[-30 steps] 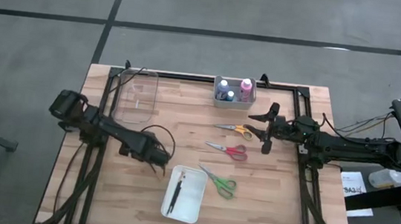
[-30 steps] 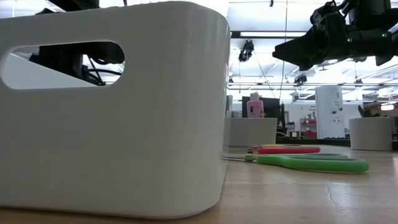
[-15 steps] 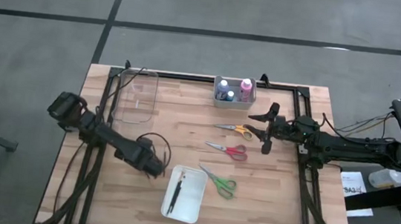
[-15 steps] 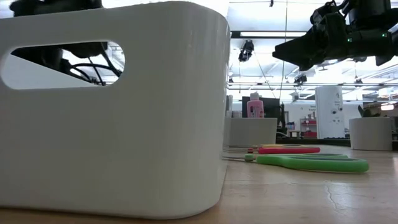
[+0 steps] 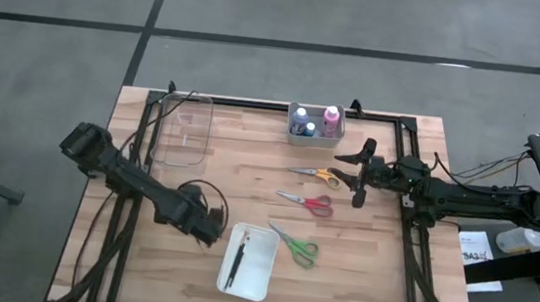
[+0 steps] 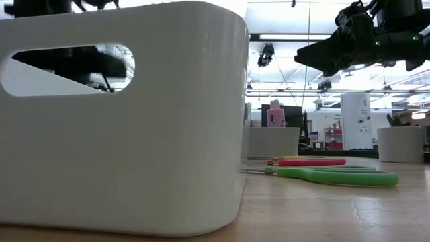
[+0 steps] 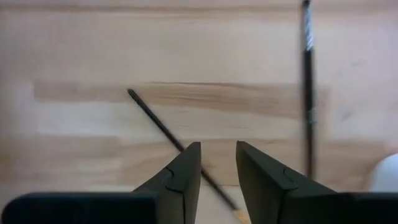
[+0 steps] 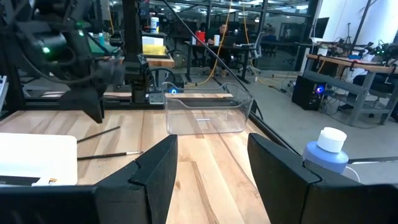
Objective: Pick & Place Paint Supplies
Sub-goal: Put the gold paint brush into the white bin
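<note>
Left gripper (image 7: pixel 217 163) low over table (image 5: pixel 378 273), fingers slightly parted, gripping nothing; thin dark brush (image 7: pixel 163 127) runs between them. Right gripper (image 5: pixel 361 173) open, empty, beside orange scissors (image 5: pixel 314 174).

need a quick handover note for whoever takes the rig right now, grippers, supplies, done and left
Left gripper: open, empty, low over two thin dark brushes lying loose on the wood beside the white rectangular tray.
Right gripper: open, empty, hovering beside the orange-handled scissors.
Done: two dark brushes in the white tray; small capped bottles in the small grey bin.
Left: both loose brushes; orange, red-handled scissors and green-handled scissors on the table. Clear plastic bin holds nothing.
</note>
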You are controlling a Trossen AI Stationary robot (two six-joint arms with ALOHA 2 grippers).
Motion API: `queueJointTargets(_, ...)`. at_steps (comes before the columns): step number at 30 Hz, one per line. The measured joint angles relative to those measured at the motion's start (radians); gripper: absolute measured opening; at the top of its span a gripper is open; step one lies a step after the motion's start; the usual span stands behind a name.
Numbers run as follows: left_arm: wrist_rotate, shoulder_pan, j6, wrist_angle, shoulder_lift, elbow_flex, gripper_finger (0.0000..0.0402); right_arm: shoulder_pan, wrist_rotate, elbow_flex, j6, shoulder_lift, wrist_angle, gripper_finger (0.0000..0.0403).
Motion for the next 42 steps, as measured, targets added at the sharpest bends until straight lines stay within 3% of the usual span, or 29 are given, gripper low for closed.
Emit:
queueJointTargets(6, -0.039, -0.095, -0.392, 0.063, 0.001, 0.007, 0.0110, 0.000, 0.000, 0.000, 0.000, 0.000, 0.000, 0.0193)
queueJointTargets(12, -0.035, -0.183, -0.624, 0.154, 0.045, 0.008, 0.0110, 0.000, 0.000, 0.000, 0.000, 0.000, 0.000, 0.0193)
queueJointTargets(23, 0.049, -0.188, -0.660, 0.079, 0.203, 0.209, 0.0110, -0.001, 0.000, 0.000, 0.000, 0.000, 0.000, 0.0193)
queueJointTargets(30, 0.064, -0.196, -0.781, 0.091, 0.204, 0.202, 0.0110, 0.000, 0.000, 0.000, 0.000, 0.000, 0.000, 0.0193)
queueJointTargets(36, 0.066, -0.192, -0.785, 0.096, 0.209, 0.196, 0.0110, 0.000, 0.000, 0.000, 0.000, 0.000, 0.000, 0.0193)
queueJointTargets(42, 0.067, -0.190, -0.833, 0.228, 0.228, 0.122, 0.0110, 0.000, 0.000, 0.000, 0.000, 0.000, 0.000, 0.0193)
